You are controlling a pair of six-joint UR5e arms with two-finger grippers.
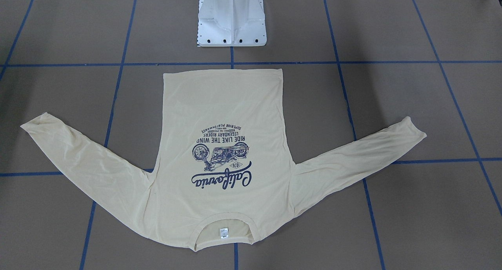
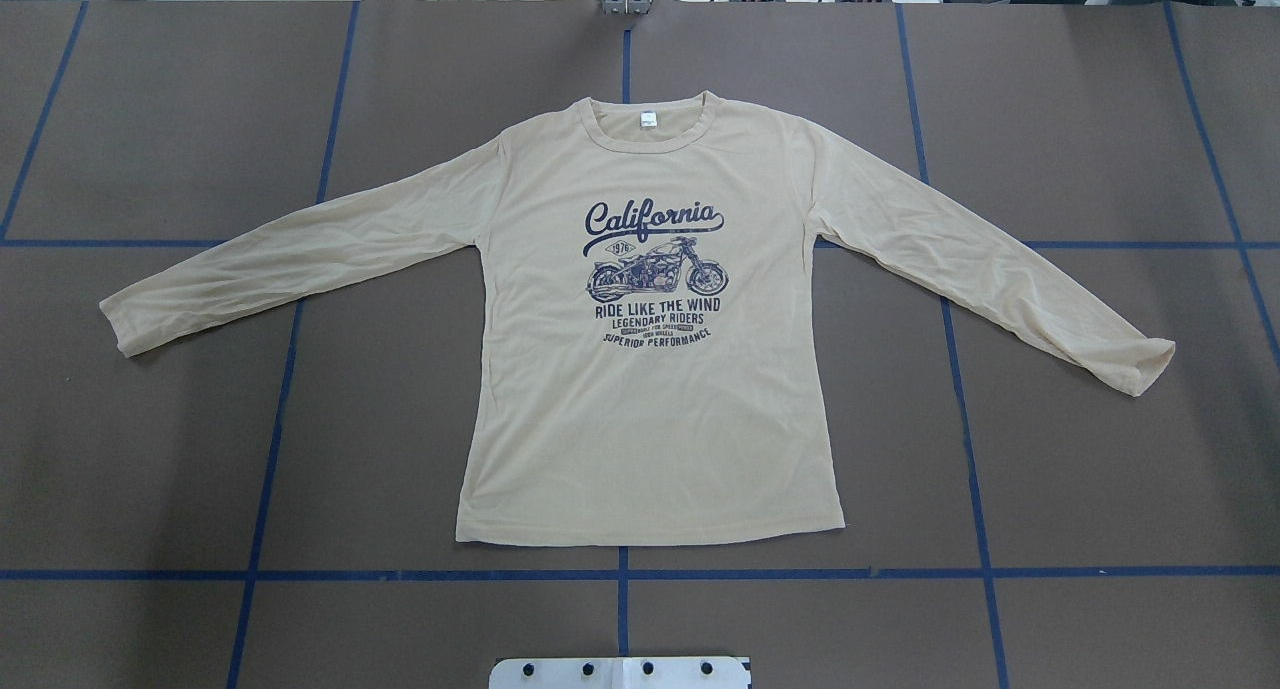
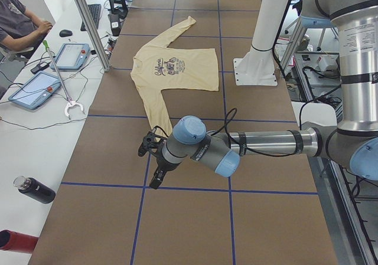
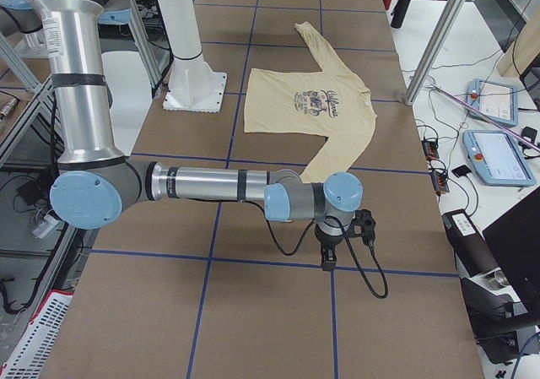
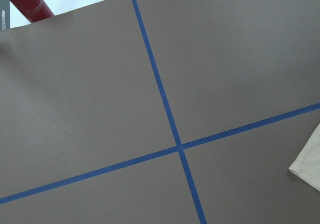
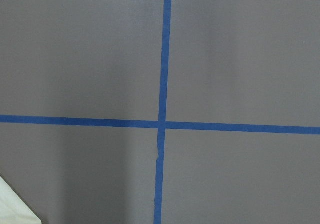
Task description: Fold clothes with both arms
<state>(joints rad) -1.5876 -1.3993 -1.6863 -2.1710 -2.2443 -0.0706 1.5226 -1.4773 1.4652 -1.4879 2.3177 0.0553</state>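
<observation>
The pale yellow long-sleeved T-shirt (image 2: pixel 650 409) lies flat and face up with both sleeves spread out, its collar on the far side from the robot's base (image 1: pixel 223 117). Neither arm shows in the overhead or front-facing views. In the exterior left view, my left gripper (image 3: pixel 155 181) hovers just past the near sleeve's cuff (image 3: pixel 158 120), pointing down. In the exterior right view, my right gripper (image 4: pixel 327 259) hangs beyond the other cuff (image 4: pixel 314 170). I cannot tell whether either is open or shut. A cuff corner shows in the left wrist view (image 5: pixel 307 159) and in the right wrist view (image 6: pixel 12 206).
Blue tape lines (image 2: pixel 620 574) grid the brown table. The white pedestal base (image 1: pixel 231 19) stands near the shirt's hem. Beside the table are tablets (image 3: pixel 35 89), a black bottle (image 3: pixel 34 190), a red bottle (image 3: pixel 15 241) and a seated person (image 3: pixel 20 23).
</observation>
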